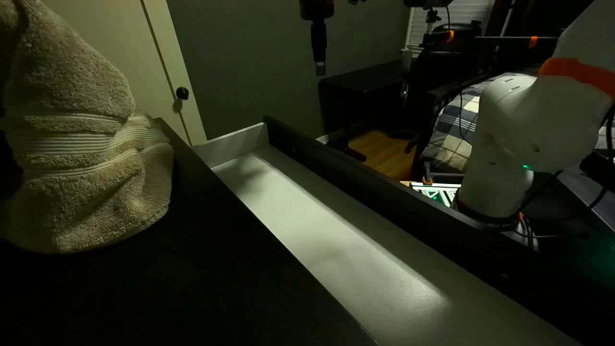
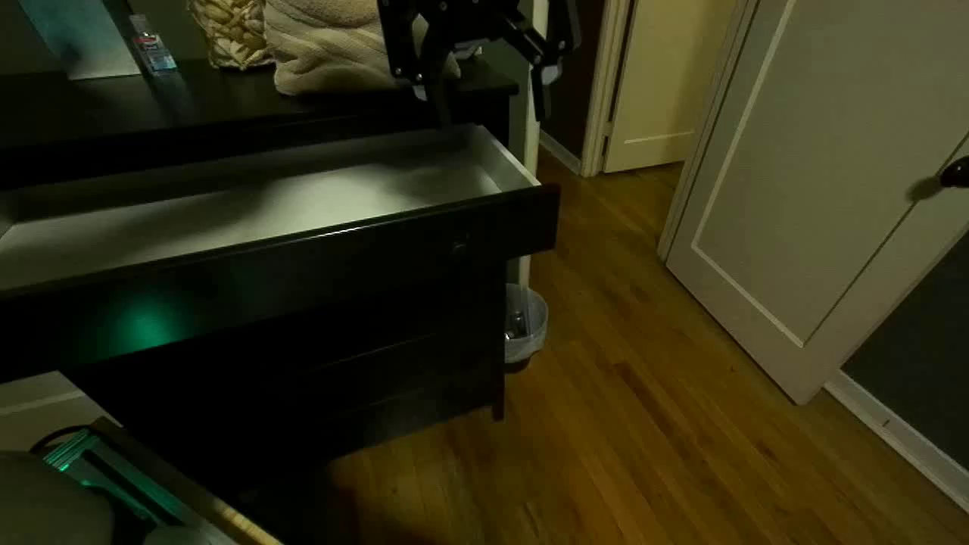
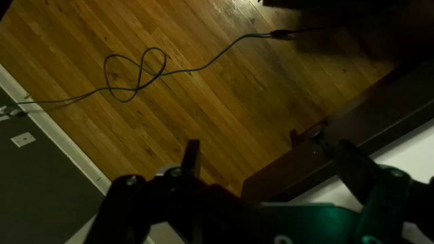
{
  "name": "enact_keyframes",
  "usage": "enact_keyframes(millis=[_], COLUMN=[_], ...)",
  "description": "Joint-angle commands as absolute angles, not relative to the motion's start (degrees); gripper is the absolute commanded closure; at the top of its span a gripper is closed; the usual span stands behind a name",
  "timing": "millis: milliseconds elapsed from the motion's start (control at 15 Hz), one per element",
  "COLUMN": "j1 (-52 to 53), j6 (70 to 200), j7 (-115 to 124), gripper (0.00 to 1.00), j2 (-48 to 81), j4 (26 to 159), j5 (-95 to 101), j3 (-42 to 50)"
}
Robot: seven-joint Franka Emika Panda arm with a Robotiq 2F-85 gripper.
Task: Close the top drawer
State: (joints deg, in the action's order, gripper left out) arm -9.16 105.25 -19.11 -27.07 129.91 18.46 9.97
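Note:
The top drawer is pulled out of the dark dresser. Its pale grey interior shows in both exterior views [image 1: 307, 230] [image 2: 333, 193], and part of it shows in the wrist view [image 3: 413, 152]. Its dark front panel [image 2: 363, 265] faces the robot side. My gripper [image 2: 492, 110] is open, with nothing between its fingers. In an exterior view it hangs near the drawer's far end, apart from the panel as far as I can tell. It shows edge-on in an exterior view [image 1: 320, 62]. In the wrist view [image 3: 268, 149] its fingers are wide apart, with floor and the drawer's front corner beyond.
A beige towel [image 1: 91, 144] lies on the dark cabinet top [image 1: 158, 288], with a bottle [image 2: 154, 49] farther along. The robot's base [image 1: 490, 187] stands across from the drawer front. A bin [image 2: 526, 325] stands beside the dresser. A cable [image 3: 190, 70] lies on the floor.

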Motion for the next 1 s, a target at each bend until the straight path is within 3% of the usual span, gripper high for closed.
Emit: enact_keyframes(millis=[0,400,933], j1=[-8.53,-6.16,-3.81], j6=[105.0,107.71,122.68], j7=[-18.92,-26.35,-41.05], gripper=[0.0,0.0,0.0], j2=[-27.08,-29.6,-33.01], j4=[129.74,135.17,148.65], j5=[18.67,15.88,4.13], j3=[10.46,12.47,20.0])
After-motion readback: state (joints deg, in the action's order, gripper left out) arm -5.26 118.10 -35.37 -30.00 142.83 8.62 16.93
